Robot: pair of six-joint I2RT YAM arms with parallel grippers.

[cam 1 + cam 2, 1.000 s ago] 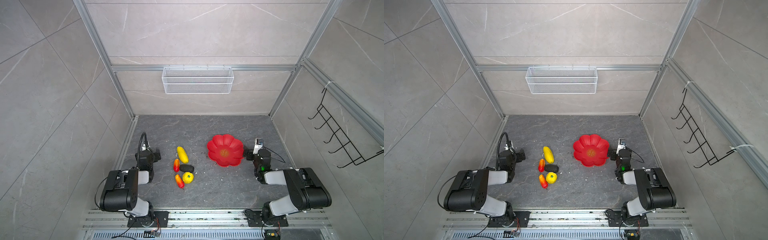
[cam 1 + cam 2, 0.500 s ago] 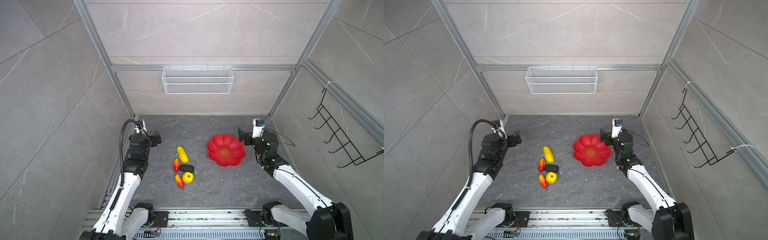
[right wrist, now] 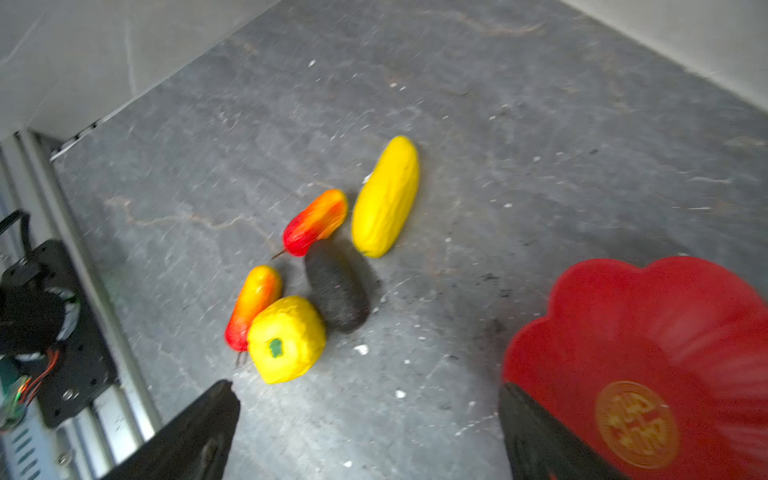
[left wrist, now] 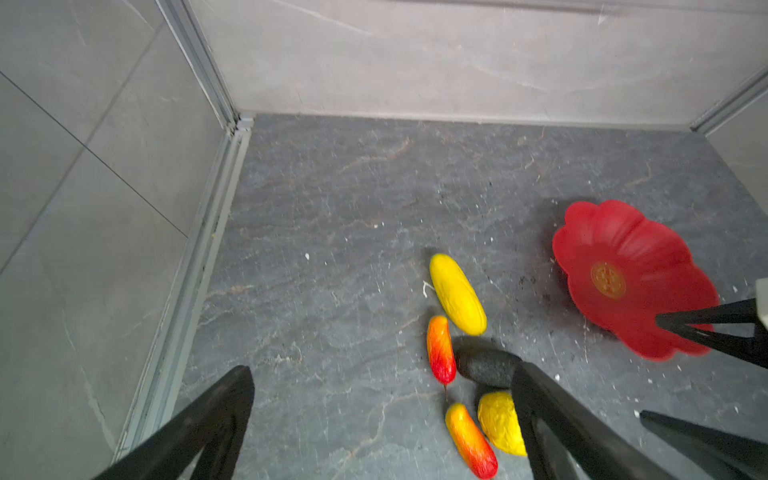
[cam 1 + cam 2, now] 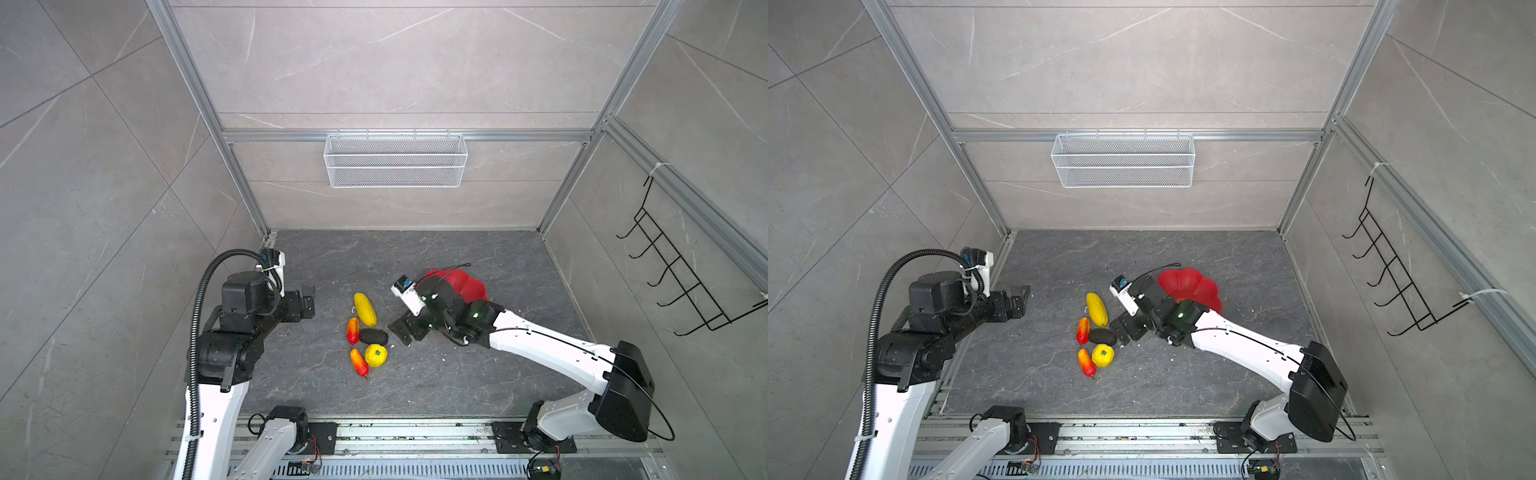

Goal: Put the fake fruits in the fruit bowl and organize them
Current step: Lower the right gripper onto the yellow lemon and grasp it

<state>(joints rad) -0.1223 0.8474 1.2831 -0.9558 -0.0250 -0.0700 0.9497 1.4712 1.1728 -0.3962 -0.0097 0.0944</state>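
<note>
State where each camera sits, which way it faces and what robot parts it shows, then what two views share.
Top views: high overhead, facing down at the floor; left arm, right arm, left gripper, right gripper show.
Left wrist: on the left arm, facing fruits and bowl; its open fingers show.
Right wrist: on the right arm, facing the same; its open fingers show.
Shared: both wrist views show five fruits and the bowl.

Right arm (image 5: pixel 540 345) overhangs fruit bowl (image 5: pixel 471 286); fruits (image 5: pixel 373 336) clustered tightly.
</note>
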